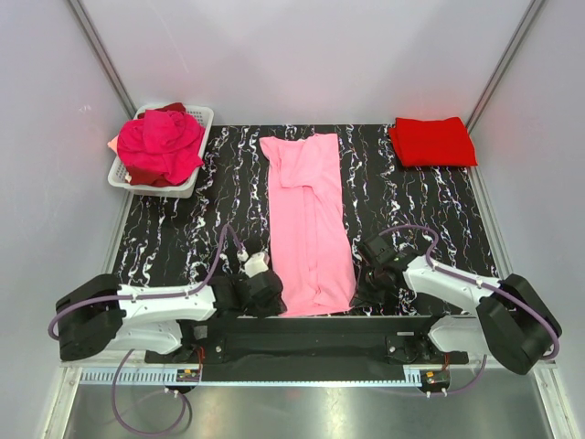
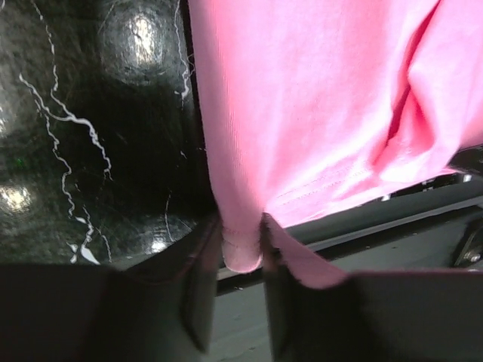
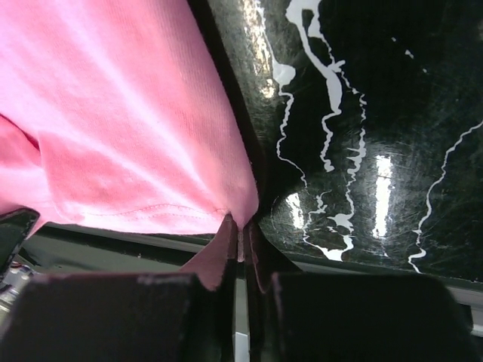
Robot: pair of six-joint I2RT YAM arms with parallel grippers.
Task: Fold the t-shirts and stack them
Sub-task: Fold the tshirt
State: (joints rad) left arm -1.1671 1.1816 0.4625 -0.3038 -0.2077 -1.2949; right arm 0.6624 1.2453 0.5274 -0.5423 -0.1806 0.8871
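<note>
- Top view: nearest the camera, the two arms reach in from the near edge. The left pincer (image 1: pixel 265 291) and right pincer (image 1: pixel 373 283) sit at the two near corners of the pink t-shirt (image 1: pixel 311 219).
- The pink t-shirt lies as a long narrow strip down the middle of the black marbled worktop (image 1: pixel 183 238), its sides folded in. A folded red t-shirt (image 1: pixel 432 142) rests at the far right corner. Magenta t-shirts (image 1: pixel 160 146) are heaped in a white basket (image 1: pixel 203 117) at the far left.
- Left wrist view: dark fingers (image 2: pixel 151 302) stand narrow, nipping a lobe of pink hem at the worktop's near edge.
- Right wrist view: fingers (image 3: pixel 151 317) almost meet, clamped on the other hem corner.
- Only the wrist views show cloth between the jaws. Only the top view shows the strip's full length and the other shirts.
- Step in hand, as I judge it: gripping the hem for the crosswise fold. The next move calls for lifting both corners together and level, then carrying the hem toward the far end without dragging the strip askew.
</note>
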